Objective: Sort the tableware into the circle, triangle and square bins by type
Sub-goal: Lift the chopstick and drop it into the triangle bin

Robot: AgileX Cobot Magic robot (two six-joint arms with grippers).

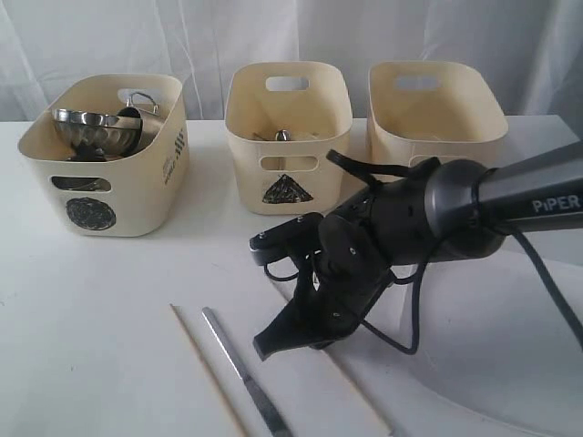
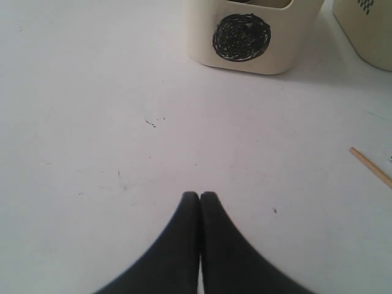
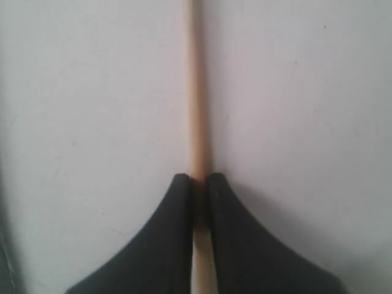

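Note:
My right gripper reaches to the table's middle front and is shut on a wooden chopstick, which runs between its fingertips. That chopstick lies low over the table. A second chopstick and a steel knife lie just to the left. The circle bin holds the steel bowl and mug. Cutlery shows inside the triangle bin. The arm hides the third bin's mark. My left gripper is shut and empty, facing the circle bin.
The large white plate lies at the front right, under my right arm and its cable. A chopstick end and another tub's corner show in the left wrist view. A white curtain hangs behind the bins.

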